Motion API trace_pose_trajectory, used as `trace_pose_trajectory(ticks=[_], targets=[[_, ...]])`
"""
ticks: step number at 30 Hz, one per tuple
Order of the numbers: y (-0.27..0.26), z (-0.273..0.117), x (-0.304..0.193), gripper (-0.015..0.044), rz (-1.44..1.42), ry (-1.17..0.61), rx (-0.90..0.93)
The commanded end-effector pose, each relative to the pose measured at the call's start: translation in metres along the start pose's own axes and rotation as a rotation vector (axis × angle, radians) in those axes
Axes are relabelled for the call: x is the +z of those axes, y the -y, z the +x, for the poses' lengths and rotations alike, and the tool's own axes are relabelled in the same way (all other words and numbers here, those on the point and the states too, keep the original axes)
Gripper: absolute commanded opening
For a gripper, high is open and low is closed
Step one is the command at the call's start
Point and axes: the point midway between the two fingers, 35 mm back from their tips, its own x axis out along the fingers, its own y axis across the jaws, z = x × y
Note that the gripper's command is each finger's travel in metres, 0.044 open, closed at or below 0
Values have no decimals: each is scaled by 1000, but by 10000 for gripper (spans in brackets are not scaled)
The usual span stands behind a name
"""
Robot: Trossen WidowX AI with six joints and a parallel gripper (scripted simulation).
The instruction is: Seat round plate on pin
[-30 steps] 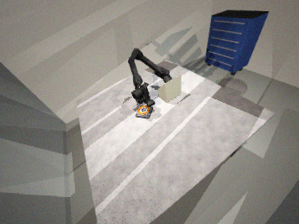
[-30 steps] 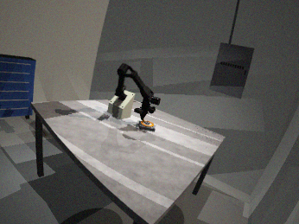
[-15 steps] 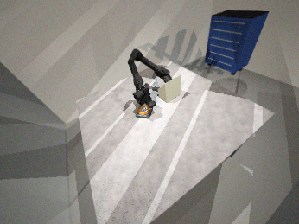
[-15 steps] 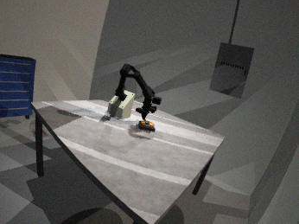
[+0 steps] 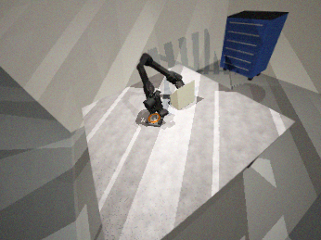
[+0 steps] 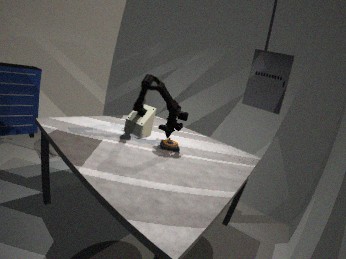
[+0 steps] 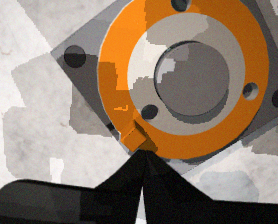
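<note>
One gripper [image 7: 142, 162] pinched fully closed, holding nothing | tips against orange tab [image 7: 134, 136] of plate [image 7: 210, 130], likely to nudge it round | hole [image 7: 149, 112] just beside tab, pin unseen

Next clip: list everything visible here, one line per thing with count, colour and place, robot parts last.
Table: one, grey-white, centre of the room.
Base: one, grey, on the table under the plate.
Plate: one, orange ring with a pale inner disc, on the base.
Post: one, grey, through the plate's middle.
Tab: one, orange, at the plate's rim nearest the fingertips.
Box: one, cream, on the table beside the arm.
Drawer cabinet: one, blue, on the floor behind the table.
Panel: one, grey, hanging on the wall.
Arm: one, black, bent over the plate.
Gripper: one, black, shut and empty, tips at the tab.
</note>
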Motion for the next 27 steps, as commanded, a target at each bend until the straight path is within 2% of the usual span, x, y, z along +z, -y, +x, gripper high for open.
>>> trace_pose_trajectory(ticks=[1,8,17,27], targets=[[-4,0,2,0,3,-3,2],[-6,-2,3,0,3,-3,3],[-6,-41,-2,0,3,-3,4],[-6,-33,-2,0,-10,-4,-1]])
